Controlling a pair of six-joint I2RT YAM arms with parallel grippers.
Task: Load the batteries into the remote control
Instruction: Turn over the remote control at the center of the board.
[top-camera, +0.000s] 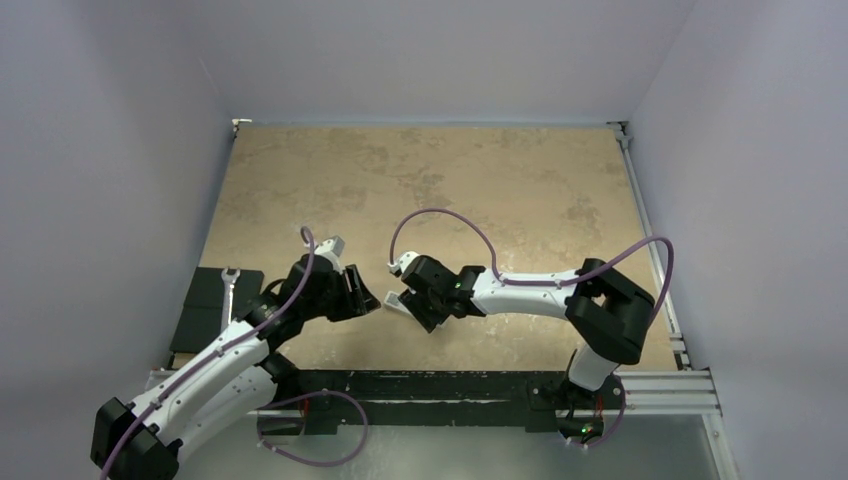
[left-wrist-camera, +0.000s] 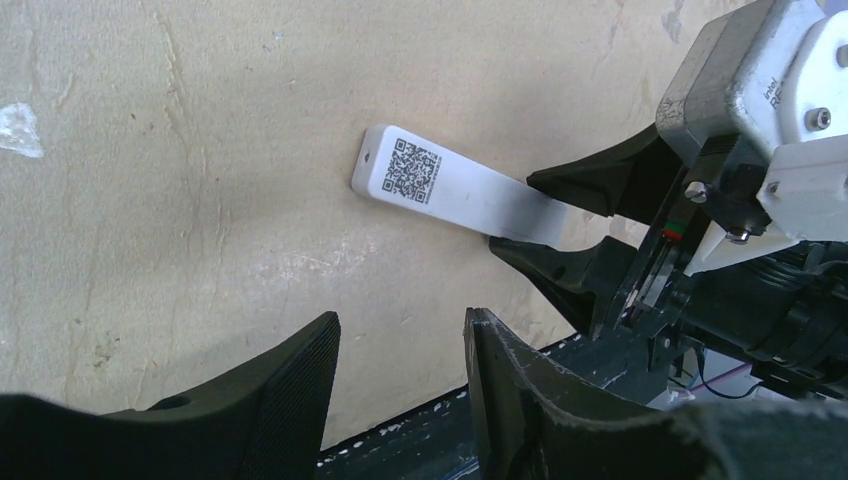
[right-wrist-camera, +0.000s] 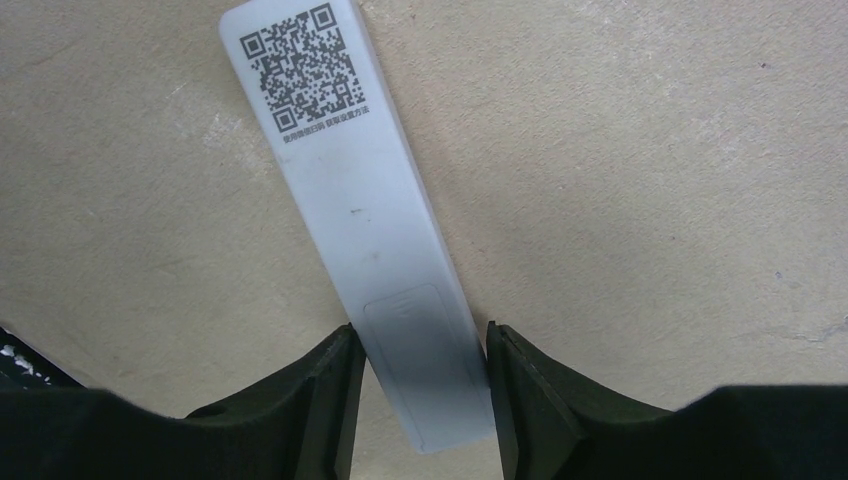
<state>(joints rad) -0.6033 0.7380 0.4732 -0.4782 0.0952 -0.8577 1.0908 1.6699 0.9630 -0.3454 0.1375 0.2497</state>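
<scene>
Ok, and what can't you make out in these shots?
Batteries: seen in no view, perhaps too small from above.
Remote control buttons and screen: it lies face down on the table, only its back with the QR code showing.
Right tool: both wrist views leave unclear whether it grips or straddles the remote.
Top view: that tool hides most of the remote.

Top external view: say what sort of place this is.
Probably a lab robot cell: plain walls box in a tan tabletop; left arm and right arm are bolted to a metal rail.
</scene>
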